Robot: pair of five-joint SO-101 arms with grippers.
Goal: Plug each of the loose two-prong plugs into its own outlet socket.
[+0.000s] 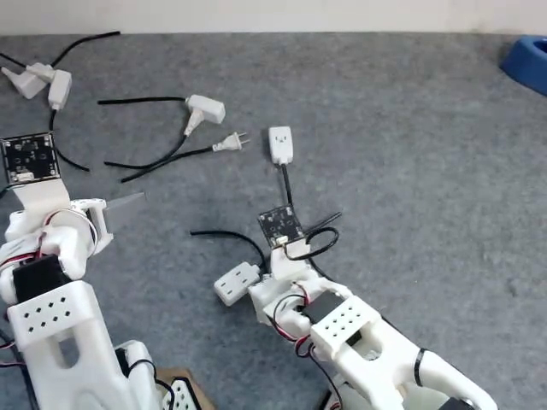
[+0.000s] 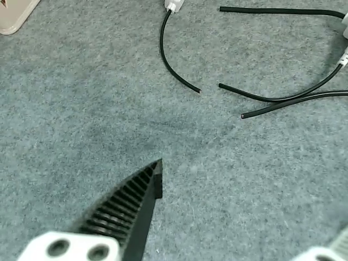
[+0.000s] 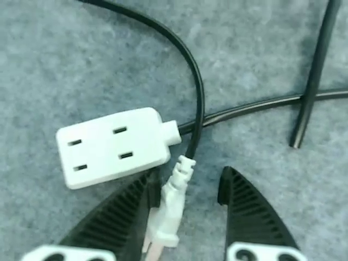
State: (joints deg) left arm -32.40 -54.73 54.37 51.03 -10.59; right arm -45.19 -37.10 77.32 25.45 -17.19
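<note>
The right gripper (image 3: 189, 176) stands open astride a plug (image 3: 166, 209), whose prongs are cut off at the edge, just beside the socket (image 3: 111, 147). The left gripper (image 2: 247, 209) gapes wide and empty, its far finger barely showing.

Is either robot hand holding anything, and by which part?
Nothing is gripped. The right hand is open around a white plug without clamping it. The left hand is open over carpet.

Grey short-pile carpet (image 1: 410, 171) across the whole surface, pale strip (image 1: 273, 15) along the far edge, 1 blue container (image 1: 528, 61) far right, brown board (image 1: 192, 389) near left.
</note>
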